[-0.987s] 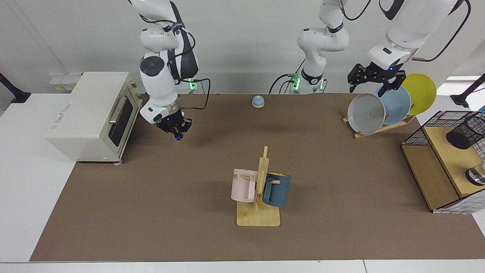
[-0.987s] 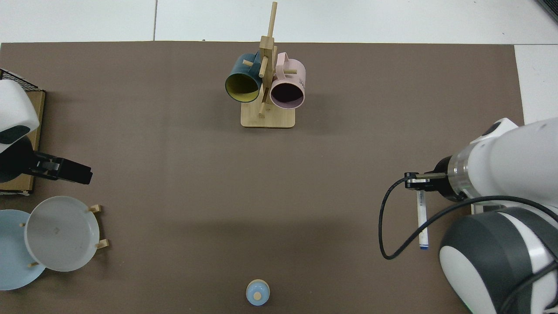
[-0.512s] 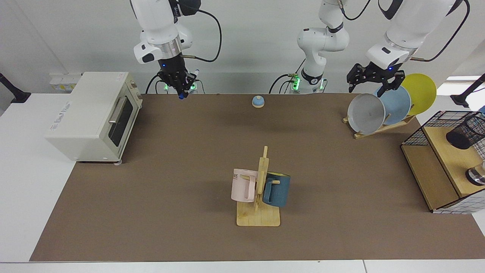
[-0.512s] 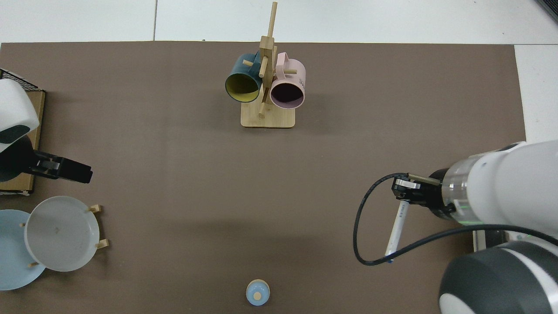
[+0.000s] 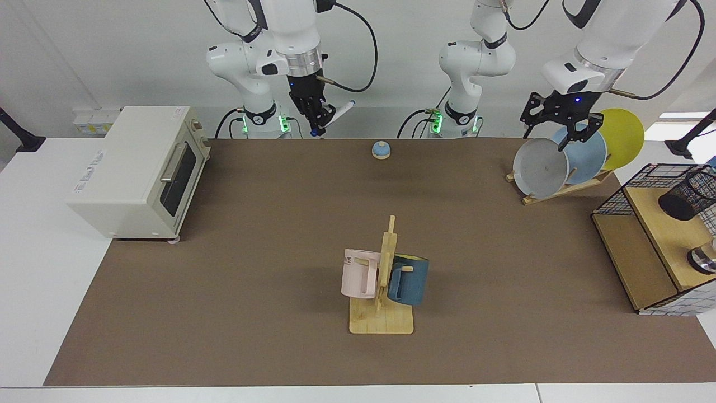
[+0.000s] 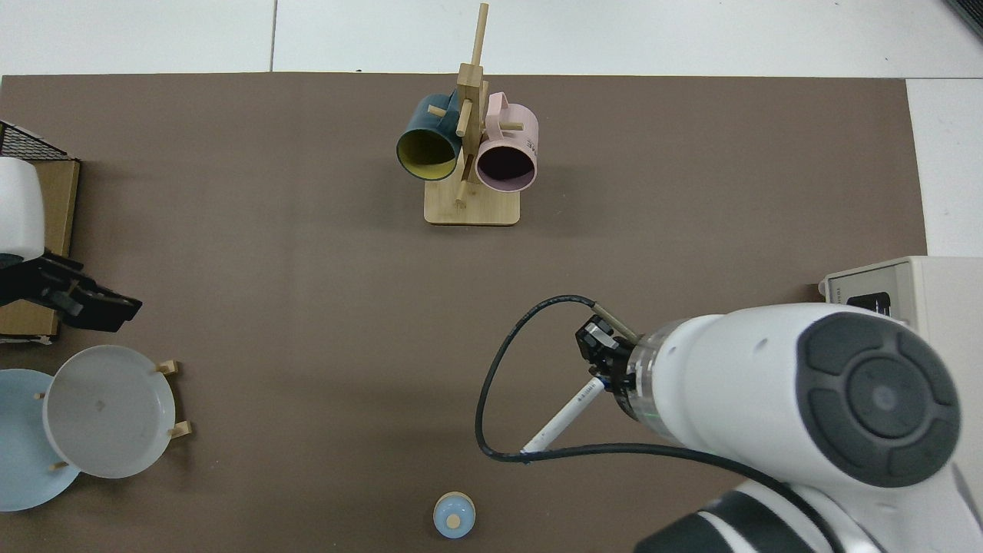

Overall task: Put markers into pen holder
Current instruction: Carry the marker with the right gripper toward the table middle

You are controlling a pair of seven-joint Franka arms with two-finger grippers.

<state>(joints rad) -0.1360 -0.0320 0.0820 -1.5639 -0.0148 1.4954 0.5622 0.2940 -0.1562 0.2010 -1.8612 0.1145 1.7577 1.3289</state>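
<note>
My right gripper (image 5: 315, 120) is raised high over the table's back edge, shut on the marker (image 5: 341, 110). The marker is white-barrelled with a dark blue end and slants out of the fingers. From above, the marker (image 6: 563, 415) angles down-left out of the right gripper (image 6: 606, 359). The pen holder (image 5: 684, 198), a black mesh cup, leans tilted on the wooden shelf at the facing view's far right. It is hidden in the top view. My left gripper (image 5: 560, 124) hangs open and empty just above the plates, and shows in the top view as the left gripper (image 6: 91, 298).
A cream toaster oven (image 5: 134, 168) stands at the facing view's left. A wooden mug tree (image 5: 383, 280) with a pink and a dark blue mug is mid-table. A plate rack (image 5: 559, 162), a small blue dome (image 5: 381, 149) and a wire-grid frame (image 5: 615, 197) around the wooden shelf are also here.
My right arm has lifted the marker from beside the oven and swung it up and toward the table's middle back. The left gripper has shifted slightly above the plates.
</note>
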